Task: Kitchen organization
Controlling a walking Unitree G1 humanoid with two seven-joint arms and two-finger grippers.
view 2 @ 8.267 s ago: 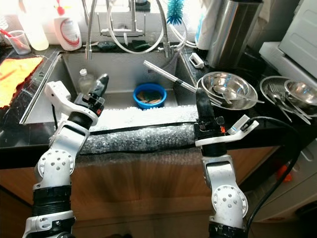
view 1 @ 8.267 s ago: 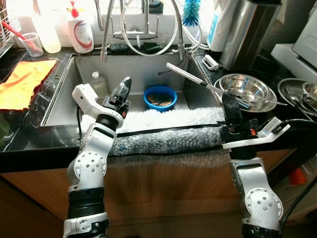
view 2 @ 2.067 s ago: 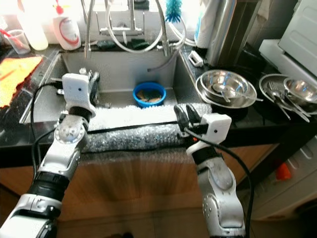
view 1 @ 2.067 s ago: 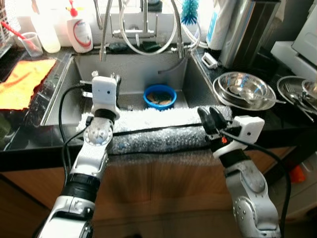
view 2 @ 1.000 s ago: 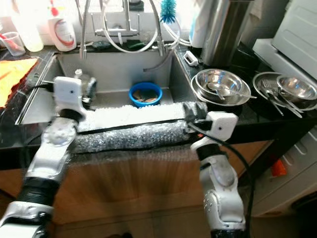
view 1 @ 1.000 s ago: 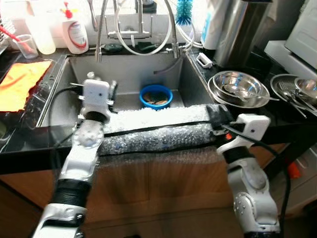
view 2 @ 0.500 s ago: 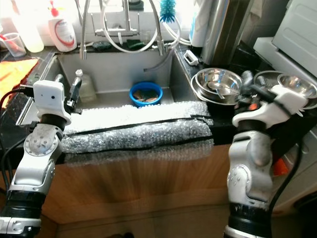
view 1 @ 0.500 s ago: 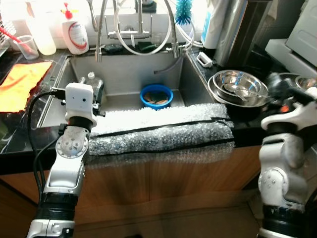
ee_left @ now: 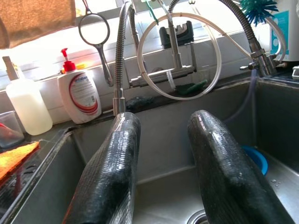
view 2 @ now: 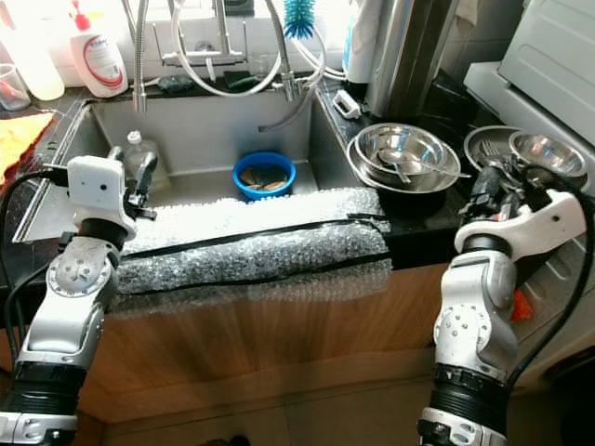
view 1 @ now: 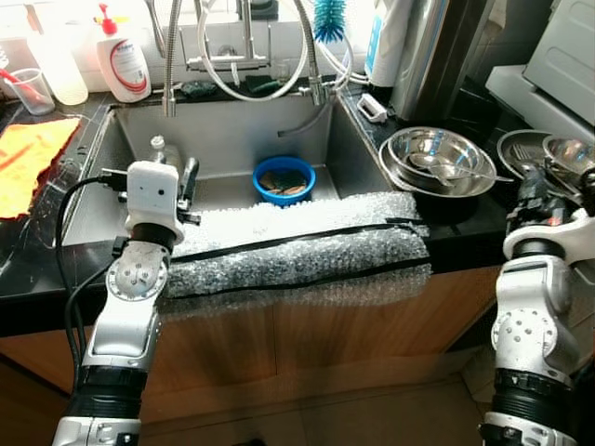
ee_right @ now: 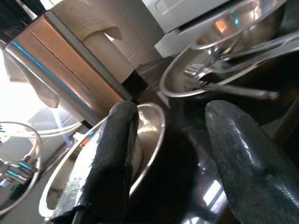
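Note:
A blue bowl (view 1: pixel 284 179) with scraps sits on the sink floor, and a clear plastic bottle (view 1: pixel 160 149) stands at the sink's left. Nested steel bowls (view 1: pixel 437 160) holding a spoon rest on the dark counter to the right. My left gripper (view 1: pixel 190 169) reaches over the sink's front-left edge, open and empty (ee_left: pixel 161 154), with the blue bowl's rim (ee_left: pixel 256 158) beyond it. My right gripper (view 2: pixel 488 190) is at the counter's right front, open (ee_right: pixel 173 158), facing the steel bowls (ee_right: pixel 145 135) with nothing held.
Bubble wrap (view 1: pixel 297 246) drapes over the sink's front edge. A steel plate with cutlery (view 1: pixel 525 153) and another bowl (view 1: pixel 569 153) lie far right. A soap dispenser (view 1: pixel 122 65), faucet hoses (view 1: pixel 251 56), a blue brush (view 1: pixel 330 19) and an orange cloth (view 1: pixel 28 153) ring the sink.
My right arm has left the bubble wrap's right end and swung right toward the steel dishes. The left arm has stayed at the sink. The camera has shifted slightly.

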